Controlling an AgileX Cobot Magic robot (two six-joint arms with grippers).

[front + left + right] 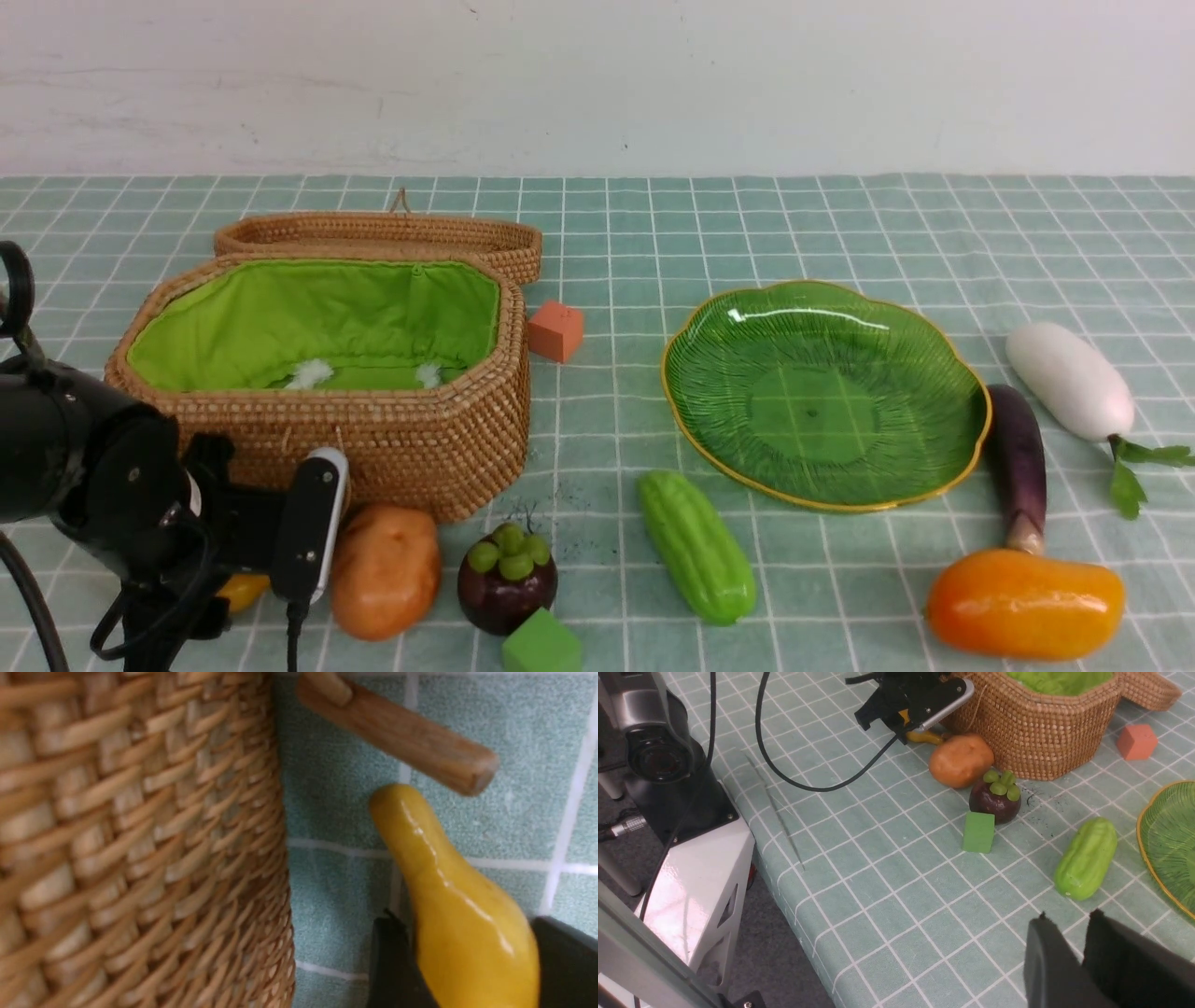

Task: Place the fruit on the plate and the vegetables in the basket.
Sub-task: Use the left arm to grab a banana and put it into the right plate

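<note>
Low at the front left, beside the basket (420, 448), my left gripper (271, 579) is shut on the yellow banana (448, 896); its black fingers (392, 966) press both sides of it. The potato (385, 569), mangosteen (507, 579) and green gourd (695, 546) lie along the front. On the right are the empty green plate (812, 411), the eggplant (1018, 457), the white radish (1069, 378) and the orange mango (1025, 604). My right gripper (1069, 919) hangs above the cloth near the gourd (1085, 858), slightly open and empty.
The basket's lid (392, 233) lies open behind it, and its wooden toggle (397, 730) hangs close to the banana's tip. An orange cube (556, 330) sits right of the basket and a green cube (541, 644) lies in front of the mangosteen. The table edge (784, 891) drops off beside the robot base.
</note>
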